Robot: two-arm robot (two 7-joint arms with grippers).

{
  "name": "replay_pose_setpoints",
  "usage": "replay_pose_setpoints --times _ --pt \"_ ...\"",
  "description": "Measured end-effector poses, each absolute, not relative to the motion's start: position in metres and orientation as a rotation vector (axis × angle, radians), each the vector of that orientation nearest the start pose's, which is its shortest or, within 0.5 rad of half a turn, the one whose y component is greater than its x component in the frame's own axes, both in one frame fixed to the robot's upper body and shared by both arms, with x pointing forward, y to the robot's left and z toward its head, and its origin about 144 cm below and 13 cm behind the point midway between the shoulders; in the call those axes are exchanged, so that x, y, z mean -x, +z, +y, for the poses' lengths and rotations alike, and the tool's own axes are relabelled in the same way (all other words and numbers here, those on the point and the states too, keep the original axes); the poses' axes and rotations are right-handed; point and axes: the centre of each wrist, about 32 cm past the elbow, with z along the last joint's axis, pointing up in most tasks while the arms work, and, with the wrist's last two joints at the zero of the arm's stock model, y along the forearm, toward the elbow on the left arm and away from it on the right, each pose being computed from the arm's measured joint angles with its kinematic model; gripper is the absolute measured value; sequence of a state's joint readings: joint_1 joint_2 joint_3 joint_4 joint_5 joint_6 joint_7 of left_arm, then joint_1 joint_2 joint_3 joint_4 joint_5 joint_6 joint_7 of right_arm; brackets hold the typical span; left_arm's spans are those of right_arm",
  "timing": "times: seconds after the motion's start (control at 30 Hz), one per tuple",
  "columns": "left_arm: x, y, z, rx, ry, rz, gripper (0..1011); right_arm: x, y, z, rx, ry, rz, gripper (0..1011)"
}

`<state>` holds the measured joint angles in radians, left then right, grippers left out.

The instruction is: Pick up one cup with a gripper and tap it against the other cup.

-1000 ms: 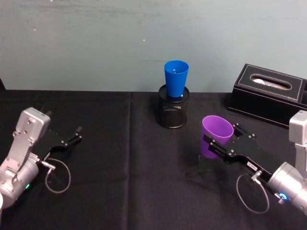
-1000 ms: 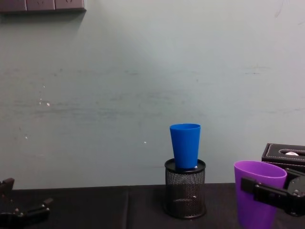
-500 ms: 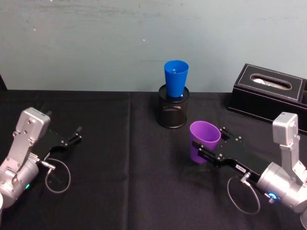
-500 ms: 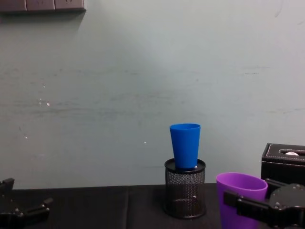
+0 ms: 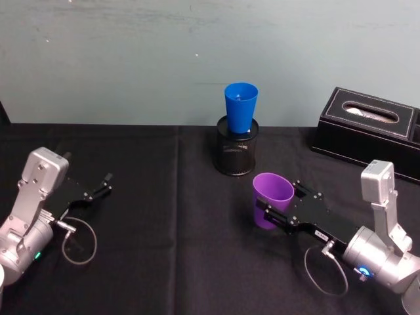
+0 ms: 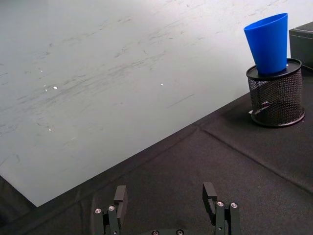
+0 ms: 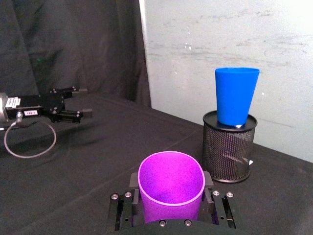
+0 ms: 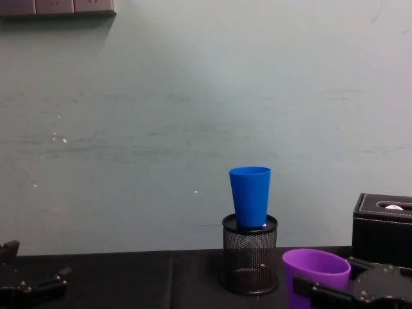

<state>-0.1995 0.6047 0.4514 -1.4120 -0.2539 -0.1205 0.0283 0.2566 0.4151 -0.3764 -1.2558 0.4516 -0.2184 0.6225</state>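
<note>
The purple cup (image 5: pixel 272 195) is upright, clamped from both sides by my right gripper (image 5: pixel 279 200), which is shut on it just in front and to the right of the black mesh pen holder (image 5: pixel 235 155). The blue cup (image 5: pixel 241 108) stands upright on top of that holder. In the right wrist view the purple cup (image 7: pixel 171 190) sits between the fingers, with the blue cup (image 7: pixel 236 96) ahead of it and higher, a gap between them. From the chest, the purple cup (image 8: pixel 315 275) is low, right of the blue cup (image 8: pixel 250 196). My left gripper (image 6: pixel 165 194) rests open at the left.
A black tissue box (image 5: pixel 369 128) stands at the back right, close behind the right arm. The black cloth covers the table (image 5: pixel 164 249). A pale wall (image 8: pixel 193 116) rises directly behind the pen holder (image 8: pixel 250 262). The left gripper (image 5: pixel 104 184) lies low over the cloth.
My right gripper has carried the purple cup leftward and lower, closer to the pen holder and the blue cup. The left arm has not moved.
</note>
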Motion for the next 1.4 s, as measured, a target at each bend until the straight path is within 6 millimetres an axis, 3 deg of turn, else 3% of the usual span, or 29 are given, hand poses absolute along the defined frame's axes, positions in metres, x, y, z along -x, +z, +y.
replay_pose_setpoints --times 1.4 --pt "-0.489 1.14 0.31 -0.305 1.248 -0.285 1011 -0.512 1.101 -0.288 0.03 -0.745 -0.031 731"
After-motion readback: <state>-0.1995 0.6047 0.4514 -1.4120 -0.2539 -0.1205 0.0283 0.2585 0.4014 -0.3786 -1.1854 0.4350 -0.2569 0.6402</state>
